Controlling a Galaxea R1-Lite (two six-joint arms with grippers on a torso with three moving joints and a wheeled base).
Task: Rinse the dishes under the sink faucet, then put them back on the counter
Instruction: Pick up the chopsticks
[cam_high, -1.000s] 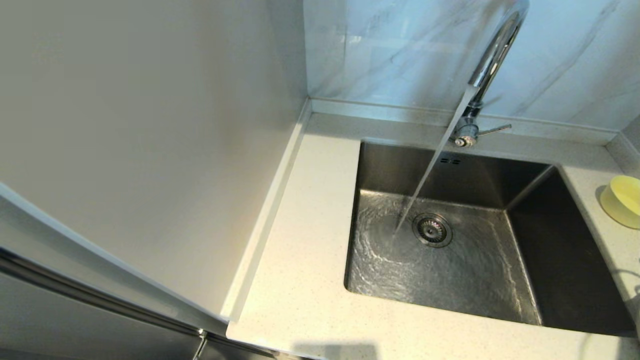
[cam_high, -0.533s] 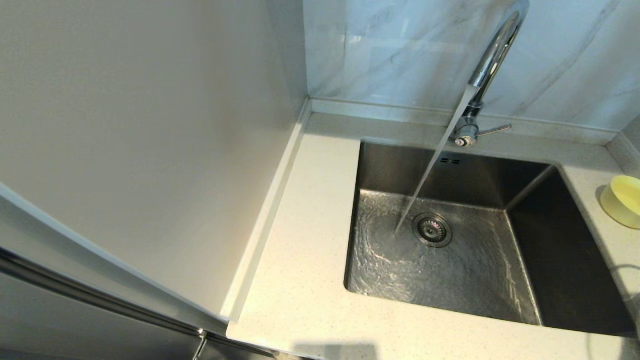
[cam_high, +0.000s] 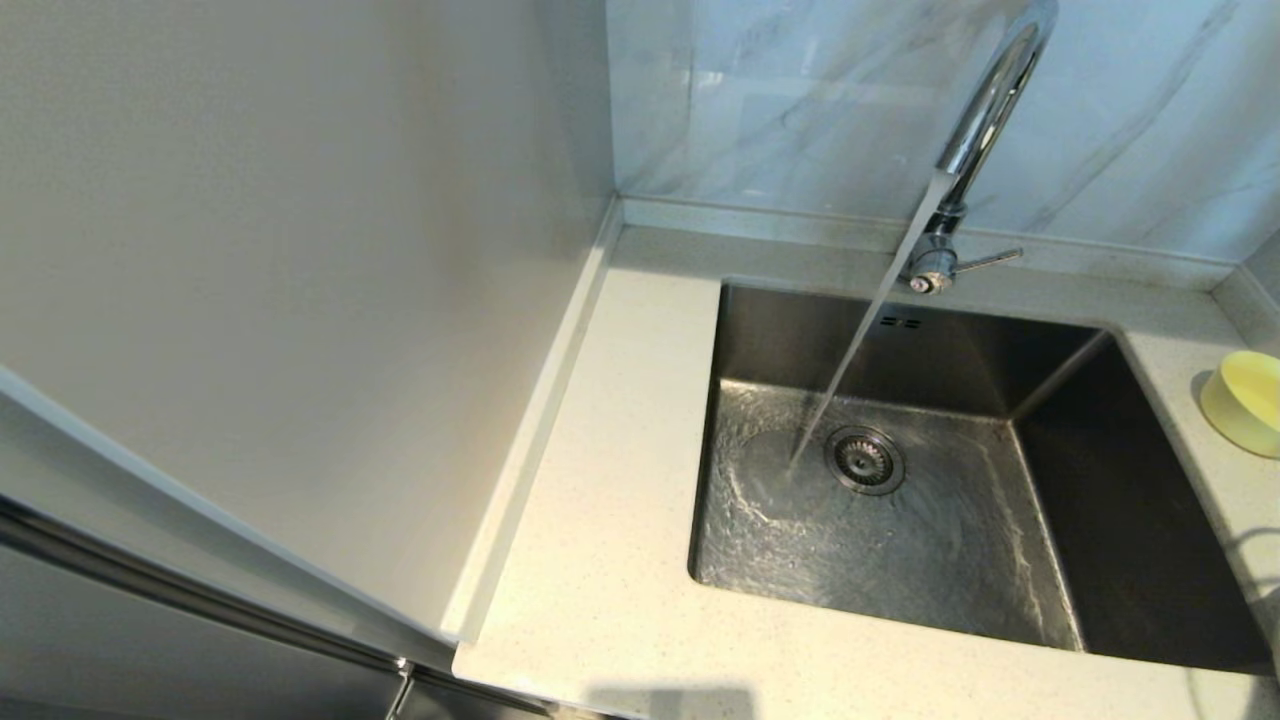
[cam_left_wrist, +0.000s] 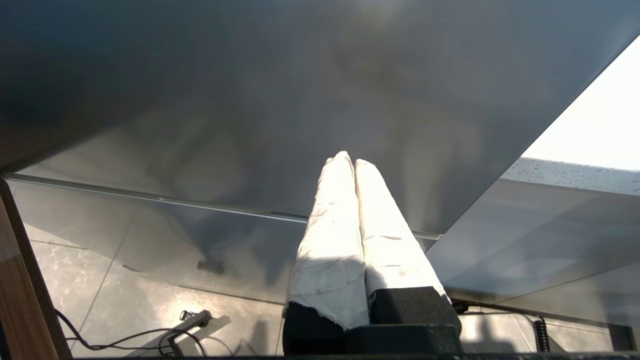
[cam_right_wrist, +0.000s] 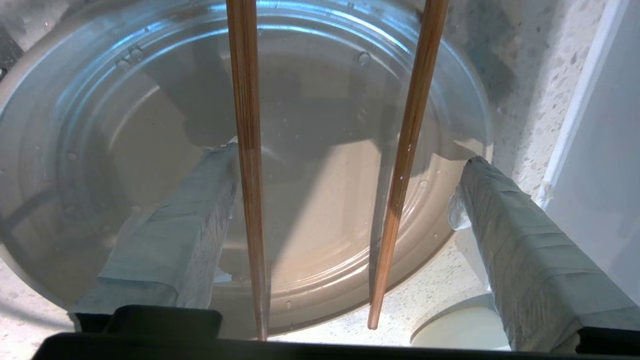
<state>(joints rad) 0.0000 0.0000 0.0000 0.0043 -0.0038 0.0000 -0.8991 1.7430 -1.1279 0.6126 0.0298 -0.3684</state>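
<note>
Speckled bench (cam_high: 600, 560) w/ water running from faucet (cam_high: 985, 110). Right tool (cam_right_wrist: 345, 185) wide open, holding nothing, over chopsticks (cam_right_wrist: 250, 150) on wet plate (cam_right_wrist: 100, 125). Bowl (cam_high: 1245, 400) back. Left tool (cam_left_wrist: 350, 165) closed, empty. Prob nearly done.

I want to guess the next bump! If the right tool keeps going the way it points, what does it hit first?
Probably the chopsticks between its open fingers, lying across the plate behind them; depth is hard to judge.

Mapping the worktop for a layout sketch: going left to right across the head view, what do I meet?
Plain pale wall panel → off-white speckled stone counter → steel sink basin → running water stream → round drain strainer → small pale-yellow round bowl.
</note>
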